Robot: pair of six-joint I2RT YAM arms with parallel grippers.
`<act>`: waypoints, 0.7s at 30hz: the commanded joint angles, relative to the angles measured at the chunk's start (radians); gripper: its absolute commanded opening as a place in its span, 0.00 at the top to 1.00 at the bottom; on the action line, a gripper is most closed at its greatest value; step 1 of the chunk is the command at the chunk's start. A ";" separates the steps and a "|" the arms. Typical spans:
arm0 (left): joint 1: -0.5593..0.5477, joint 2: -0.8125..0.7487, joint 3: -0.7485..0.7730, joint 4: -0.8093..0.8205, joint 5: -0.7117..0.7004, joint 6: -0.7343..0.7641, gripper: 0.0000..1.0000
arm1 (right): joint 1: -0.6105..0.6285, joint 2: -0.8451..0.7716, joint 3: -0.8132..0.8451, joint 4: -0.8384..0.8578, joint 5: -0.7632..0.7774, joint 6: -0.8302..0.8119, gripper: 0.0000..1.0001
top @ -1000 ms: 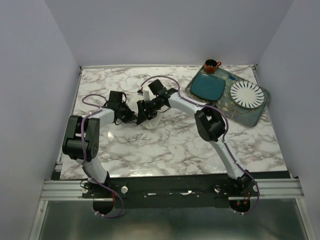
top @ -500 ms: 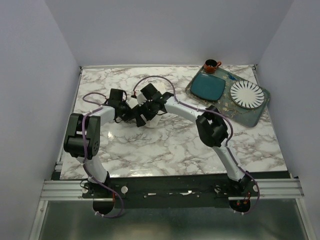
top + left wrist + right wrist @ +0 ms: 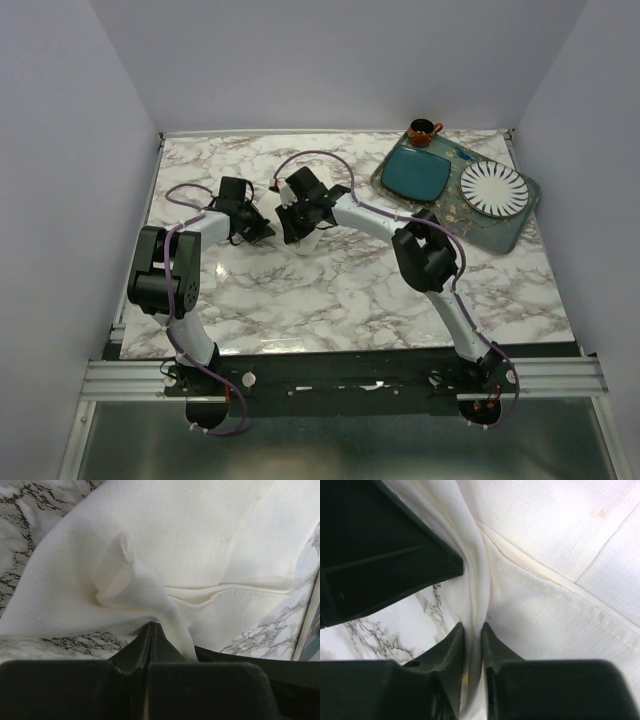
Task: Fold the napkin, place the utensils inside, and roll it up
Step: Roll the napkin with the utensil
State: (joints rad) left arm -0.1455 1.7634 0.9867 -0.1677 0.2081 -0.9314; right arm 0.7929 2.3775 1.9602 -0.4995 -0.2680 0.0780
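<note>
The cream napkin (image 3: pixel 303 240) lies bunched at mid-table, mostly hidden under both grippers. My left gripper (image 3: pixel 264 228) is shut on a pinched ridge of the cloth; in the left wrist view its tips (image 3: pixel 151 626) meet under a raised fold of napkin (image 3: pixel 200 545). Right beside it, my right gripper (image 3: pixel 296 214) has closed on a vertical pleat. The right wrist view shows that pleat squeezed between the fingertips (image 3: pixel 472 627), with the napkin (image 3: pixel 560 580) spreading to the right. I cannot make out the utensils in any view.
A glass tray (image 3: pixel 512 236) at the back right holds a teal square plate (image 3: pixel 417 173) and a white ribbed plate (image 3: pixel 493 187). A small brown cup (image 3: pixel 422 131) stands on its back left corner. The left gripper's black body (image 3: pixel 380 545) sits close to the right fingers.
My right gripper turned, then closed onto a pleat of the napkin. The left gripper stayed shut on the cloth and shifted slightly.
</note>
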 commanded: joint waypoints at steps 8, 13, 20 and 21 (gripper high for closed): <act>-0.003 -0.149 0.006 -0.119 -0.099 0.163 0.72 | -0.099 0.040 -0.055 0.018 -0.405 0.118 0.96; -0.035 -0.249 -0.017 -0.154 -0.110 0.184 0.68 | -0.107 0.069 -0.053 0.025 -0.559 0.196 0.99; -0.075 -0.331 -0.120 -0.151 -0.088 0.141 0.70 | -0.121 0.095 -0.090 0.073 -0.629 0.293 0.99; -0.078 -0.338 -0.128 -0.157 -0.091 0.137 0.69 | -0.123 0.097 -0.093 0.076 -0.625 0.296 0.99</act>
State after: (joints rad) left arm -0.2005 1.4643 0.9199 -0.2874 0.1318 -0.7830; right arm 0.6720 2.4428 1.9060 -0.4515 -0.8078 0.2962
